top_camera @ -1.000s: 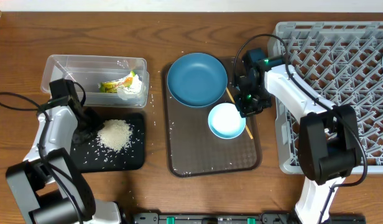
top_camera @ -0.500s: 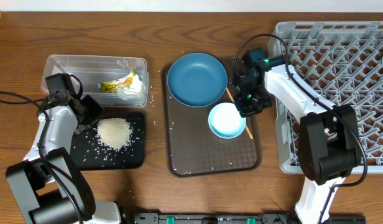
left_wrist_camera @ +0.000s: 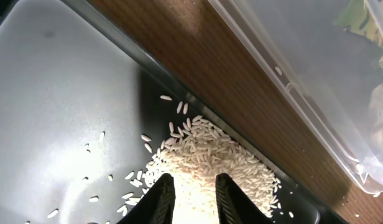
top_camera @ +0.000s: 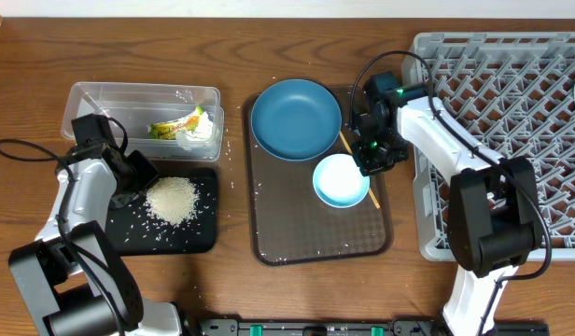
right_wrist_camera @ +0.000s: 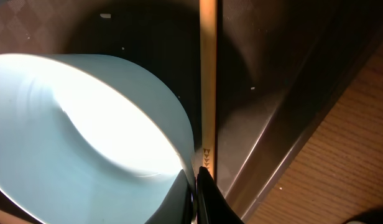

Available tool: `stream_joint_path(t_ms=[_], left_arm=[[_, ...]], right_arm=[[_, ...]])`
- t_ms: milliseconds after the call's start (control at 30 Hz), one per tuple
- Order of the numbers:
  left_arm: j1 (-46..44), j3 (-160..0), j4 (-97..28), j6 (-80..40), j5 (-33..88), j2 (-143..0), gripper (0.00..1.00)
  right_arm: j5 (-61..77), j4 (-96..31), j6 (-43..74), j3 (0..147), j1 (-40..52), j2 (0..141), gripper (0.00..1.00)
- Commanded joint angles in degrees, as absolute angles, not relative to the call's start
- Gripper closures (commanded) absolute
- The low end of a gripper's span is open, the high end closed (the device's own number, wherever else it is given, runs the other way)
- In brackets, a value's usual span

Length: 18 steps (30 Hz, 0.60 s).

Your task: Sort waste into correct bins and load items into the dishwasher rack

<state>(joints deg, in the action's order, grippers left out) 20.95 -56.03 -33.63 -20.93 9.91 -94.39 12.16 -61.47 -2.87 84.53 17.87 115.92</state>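
The left end effector (left_wrist_camera: 193, 190) hangs over the rice heap (left_wrist_camera: 210, 155) on the black tray (left_wrist_camera: 55, 93). Its fingers stand narrowly apart, with grains beneath the tips. Rice is loose and light and spills from any pinch, so bite deep into the centre of the heap, not its scattered edge.

The right end effector (right_wrist_camera: 199, 186) is closed on the rim of the pale bowl, which lies on the brown serving tray (top_camera: 306, 233) just beside the thin wooden stick. The rim appears pinched, though the tips hide the contact. The stick is stiff, light and prone to rolling: grip across its width, near mid-length.
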Motion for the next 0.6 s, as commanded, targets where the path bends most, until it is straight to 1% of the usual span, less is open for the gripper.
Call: stream_joint_path(t_ms=[0,267,567], left_arm=[[21.1,-56.1,-33.6,-20.2,9.8,-95.1,0.75],[21.0,-55.3,-30.4,-20.3,9.9,-95.6,0.78],[21.0,-55.3,-24.4,-20.3,10.2,-99.0,0.78]], right_arm=[[12.2,-61.3,-2.6,84.6,18.5,116.5,0.96],[12.2,-61.4,-2.6,84.6,18.5,116.5,0.96],[12.2,-61.5,-2.6,84.6,18.5,116.5,0.96]])
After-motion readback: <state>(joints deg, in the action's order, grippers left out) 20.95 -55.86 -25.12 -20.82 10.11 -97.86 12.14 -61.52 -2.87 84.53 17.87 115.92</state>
